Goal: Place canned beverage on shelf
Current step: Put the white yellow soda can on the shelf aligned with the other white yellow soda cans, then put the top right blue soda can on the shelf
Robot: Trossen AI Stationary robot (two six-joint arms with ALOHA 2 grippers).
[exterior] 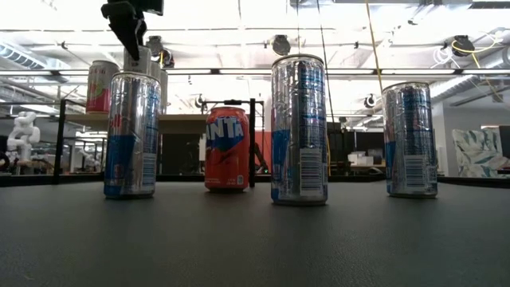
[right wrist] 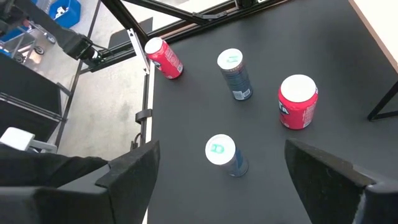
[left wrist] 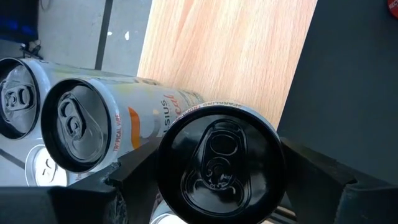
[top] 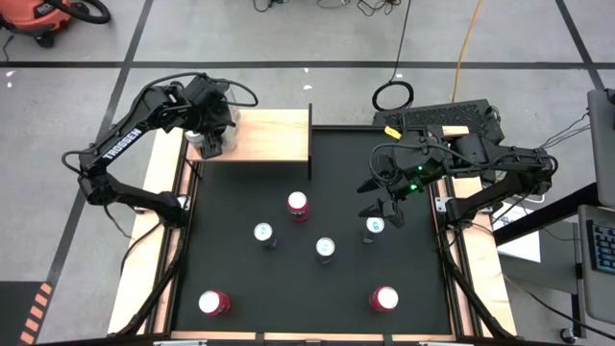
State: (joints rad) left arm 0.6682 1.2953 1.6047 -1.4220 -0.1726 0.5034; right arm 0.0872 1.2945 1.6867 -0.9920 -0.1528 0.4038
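Note:
The shelf (top: 274, 135) is a pale wood board at the table's far left. My left gripper (top: 213, 133) is over its left end, shut on a black-topped can (left wrist: 217, 165). In the low view this gripper (exterior: 127, 24) shows at the top left. White cans (left wrist: 81, 134) stand next to the held can. My right gripper (top: 382, 207) is open and empty above a slim silver-blue can (right wrist: 219, 150) that stands on the black mat (top: 423, 279). Its fingers stay clear of the can. My left gripper pinches the black-topped can by its two opposite sides just below the top rim (left wrist: 273, 146) between its two fingers (left wrist: 311, 168). The fingers come from above, pointing down. The can is upright. Its base is hidden, so I cannot tell whether it rests on the shelf.
On the mat stand a red can (top: 298, 204), two more slim silver-blue cans (top: 263, 233) (top: 326, 249), and two red cans near the front edge (top: 213, 304) (top: 384, 299). A pink-and-green can (exterior: 101, 86) stands on the shelf. The right part of the shelf's board (left wrist: 236, 50) is bare.

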